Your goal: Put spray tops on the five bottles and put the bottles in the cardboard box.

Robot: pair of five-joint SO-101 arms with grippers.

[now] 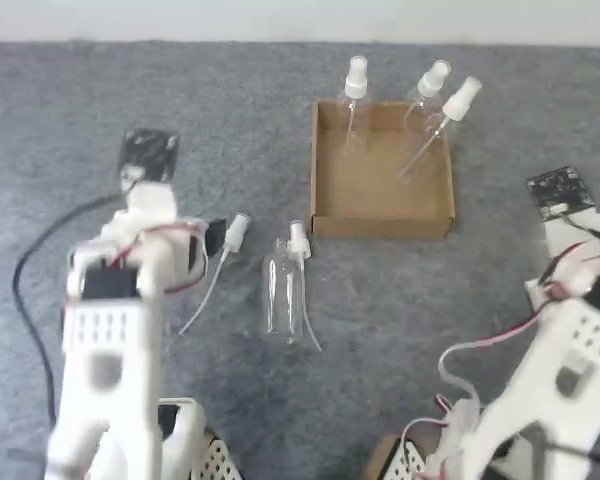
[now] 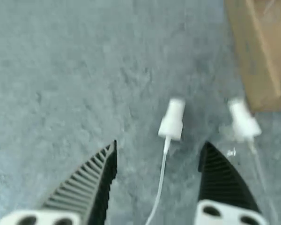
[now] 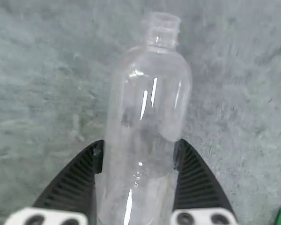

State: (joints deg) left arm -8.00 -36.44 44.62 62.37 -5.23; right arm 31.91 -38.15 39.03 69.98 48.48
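Observation:
My left gripper [image 2: 159,147] is open well above the grey carpet, and a loose white spray top [image 2: 171,119] with its dip tube lies between and just ahead of the fingers. The high view places that spray top [image 1: 235,232] beside the left gripper [image 1: 218,240]. A second spray top [image 1: 300,240] lies next to the neck of an uncapped clear bottle [image 1: 283,290] lying on the carpet. My right gripper [image 3: 140,145] is shut on another clear bottle [image 3: 147,117] whose neck is bare. Three bottles with spray tops [image 1: 356,78] stand or lean in the cardboard box [image 1: 380,215].
The box's corner [image 2: 262,56] is close beyond the second spray top [image 2: 243,123]. The right arm [image 1: 570,340] sits at the near right, with a small circuit board [image 1: 558,190] behind it. Open carpet lies between the arms.

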